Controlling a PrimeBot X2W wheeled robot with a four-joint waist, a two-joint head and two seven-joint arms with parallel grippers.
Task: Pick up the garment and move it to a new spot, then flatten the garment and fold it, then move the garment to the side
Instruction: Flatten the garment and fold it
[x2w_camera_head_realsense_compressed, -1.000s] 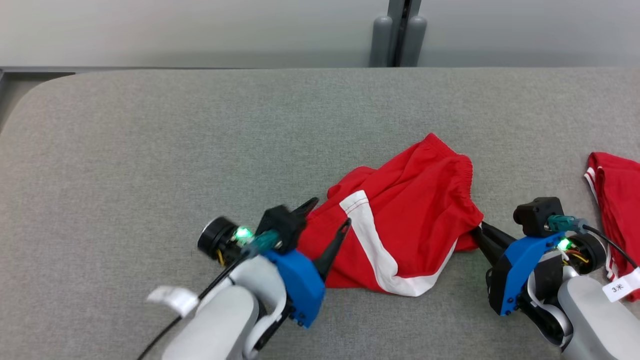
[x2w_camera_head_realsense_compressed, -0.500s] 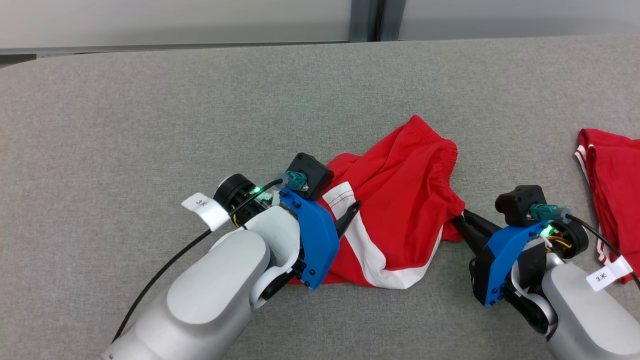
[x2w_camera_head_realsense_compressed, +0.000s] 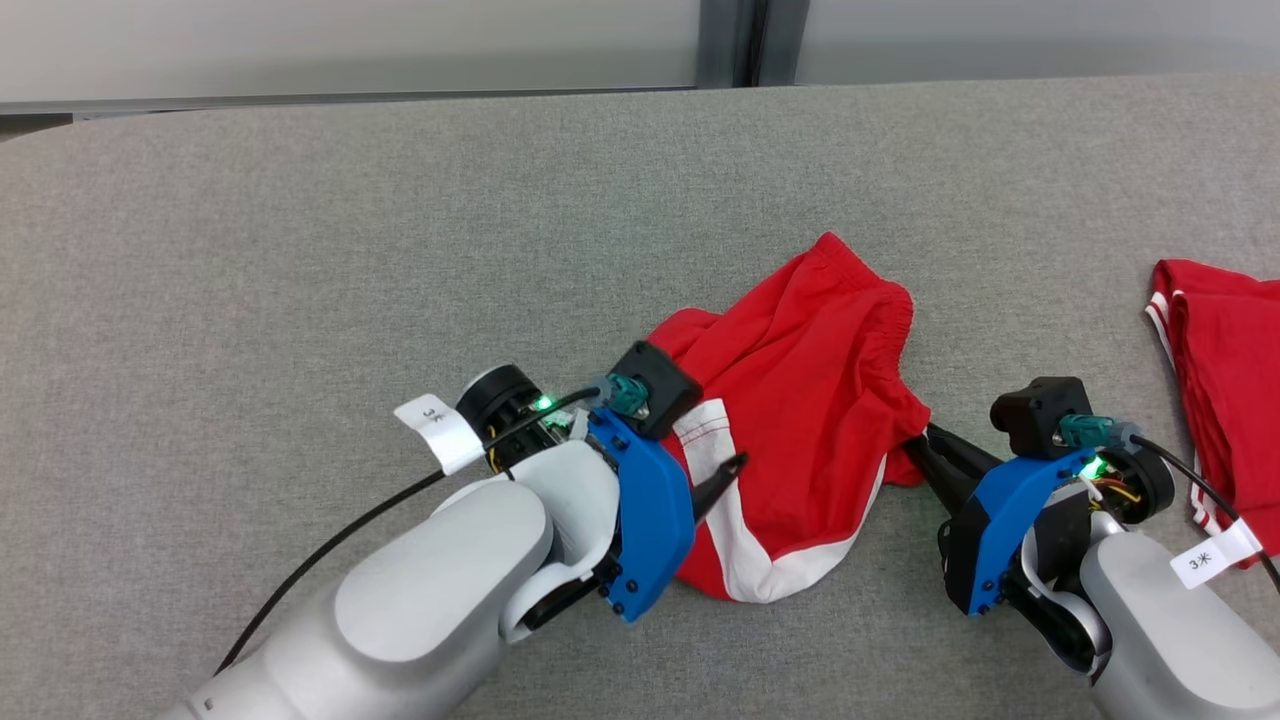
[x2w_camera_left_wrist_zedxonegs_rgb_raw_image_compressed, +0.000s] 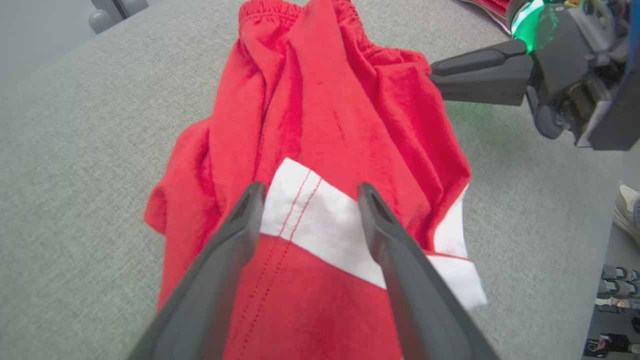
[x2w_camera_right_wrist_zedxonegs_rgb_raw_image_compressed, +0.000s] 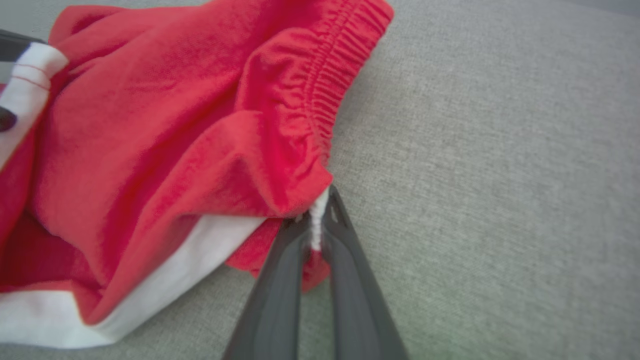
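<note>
the red garment (x2w_camera_head_realsense_compressed: 810, 370) lies crumpled on the grey padded table (x2w_camera_head_realsense_compressed: 300, 250), centre-right. the left gripper (x2w_camera_left_wrist_zedxonegs_rgb_raw_image_compressed: 310, 192) has its fingers spread wide and straddles the white stripe (x2w_camera_left_wrist_zedxonegs_rgb_raw_image_compressed: 320, 220). compared with half a second earlier, it sits slightly further right and nearer the robot. the right gripper (x2w_camera_head_realsense_compressed: 925, 435) remains clamped on the garment's right corner, position unchanged. a second red garment (x2w_camera_head_realsense_compressed: 1225, 350) lies at the table's right edge.

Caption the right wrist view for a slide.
Right pincer shut on a corner of the red white-trimmed shorts, crumpled on the grey fabric surface.
</note>
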